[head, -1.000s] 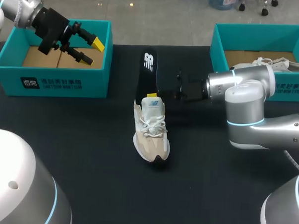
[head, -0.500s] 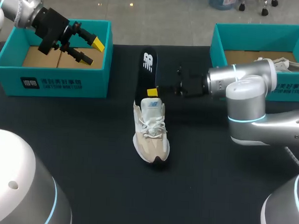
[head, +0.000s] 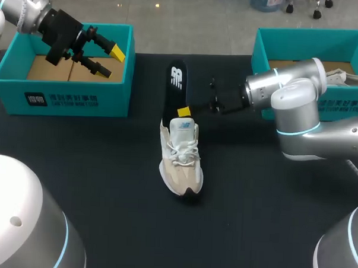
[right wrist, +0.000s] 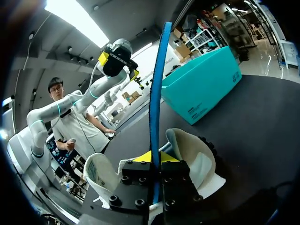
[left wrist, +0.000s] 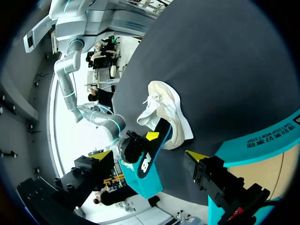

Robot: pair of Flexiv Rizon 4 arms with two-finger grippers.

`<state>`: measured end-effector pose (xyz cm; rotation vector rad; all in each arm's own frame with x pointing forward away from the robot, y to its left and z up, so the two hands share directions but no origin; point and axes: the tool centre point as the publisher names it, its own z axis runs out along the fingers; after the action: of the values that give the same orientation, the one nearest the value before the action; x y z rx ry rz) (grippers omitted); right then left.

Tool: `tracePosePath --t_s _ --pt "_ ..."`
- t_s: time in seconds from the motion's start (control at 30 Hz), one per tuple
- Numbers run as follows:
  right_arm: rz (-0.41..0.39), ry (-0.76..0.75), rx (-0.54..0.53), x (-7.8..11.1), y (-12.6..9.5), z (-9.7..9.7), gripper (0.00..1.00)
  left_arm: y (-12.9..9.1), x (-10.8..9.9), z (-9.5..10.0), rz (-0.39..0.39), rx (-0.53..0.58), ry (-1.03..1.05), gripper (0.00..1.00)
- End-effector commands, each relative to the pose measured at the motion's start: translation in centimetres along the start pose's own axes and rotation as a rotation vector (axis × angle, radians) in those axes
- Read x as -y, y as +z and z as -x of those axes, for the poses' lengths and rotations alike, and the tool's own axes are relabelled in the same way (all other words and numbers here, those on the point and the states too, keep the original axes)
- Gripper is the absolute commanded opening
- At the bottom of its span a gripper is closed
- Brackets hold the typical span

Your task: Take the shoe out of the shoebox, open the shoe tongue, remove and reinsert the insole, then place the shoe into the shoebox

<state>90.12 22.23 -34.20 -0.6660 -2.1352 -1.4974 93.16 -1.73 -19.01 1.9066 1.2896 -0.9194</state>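
On the black table point(head: 105, 190), near its middle, the beige and white shoe point(head: 181, 161) stands on its sole, outside both boxes, with its dark toe pointing toward the near edge and its white laces loosely tied. At the shoe's heel opening sits the lower end of the black insole point(head: 176, 89), which stands up out of the shoe, a white logo near its top end. How deep that lower end sits in the shoe cannot be told. The right gripper point(head: 183, 111) comes in from the right, just behind the shoe's heel collar. Its two yellow-tipped fingers are pressed narrowly against both faces of the insole, pinching it close to the shoe. Farther back on the left stands a teal shoebox point(head: 67, 99) with a brown cardboard floor. The left gripper point(head: 112, 61) hangs above it, fingers spread wide with nothing between them. At the far right stands a second teal shoebox point(head: 262, 54), with another white shoe point(head: 339, 76) lying inside it.
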Motion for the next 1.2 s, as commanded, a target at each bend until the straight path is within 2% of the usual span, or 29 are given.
tracePosePath --t_s 0.03,0.5,0.53,0.63,0.77,0.93,1.0,1.07,1.13,1.2 --pt "-0.019 0.008 0.004 0.4 0.4 -0.1 0.0 0.0 0.0 0.0 -0.001 -0.003 0.001 1.0" --pt "-0.05 0.045 0.005 1.9 0.9 -0.7 0.0 0.0 0.0 0.0 -0.001 -0.003 0.001 1.0" --pt "-0.046 0.039 0.007 1.6 0.7 -0.8 0.14 0.0 0.0 0.0 -0.001 -0.003 0.001 1.0" --pt "-0.039 0.017 0.02 0.8 0.4 -0.9 0.32 0.0 0.0 0.0 -0.001 -0.003 0.001 1.0" --pt "-0.039 -0.007 0.025 0.0 0.1 -1.1 0.35 0.0 0.0 0.0 -0.001 -0.003 0.001 1.0" --pt "-0.04 -0.022 0.021 -0.6 0.2 -1.3 0.34 0.0 0.0 0.0 -0.001 -0.003 0.001 1.0" --pt "-0.041 -0.025 0.019 -0.8 0.1 -1.2 0.3 0.0 0.0 0.0 -0.001 -0.003 0.001 1.0" --pt "-0.041 -0.027 0.014 -0.9 0.2 -1.1 0.21 0.0 0.0 0.0 -0.001 -0.003 0.001 1.0" --pt "-0.05 -0.024 0.002 -0.8 0.3 -0.9 0.0 0.0 0.0 0.0 -0.001 -0.003 0.001 1.0" --pt "-0.063 -0.019 -0.006 -0.6 0.4 -0.8 0.0 0.0 0.0 0.0 -0.001 -0.003 0.001 1.0"
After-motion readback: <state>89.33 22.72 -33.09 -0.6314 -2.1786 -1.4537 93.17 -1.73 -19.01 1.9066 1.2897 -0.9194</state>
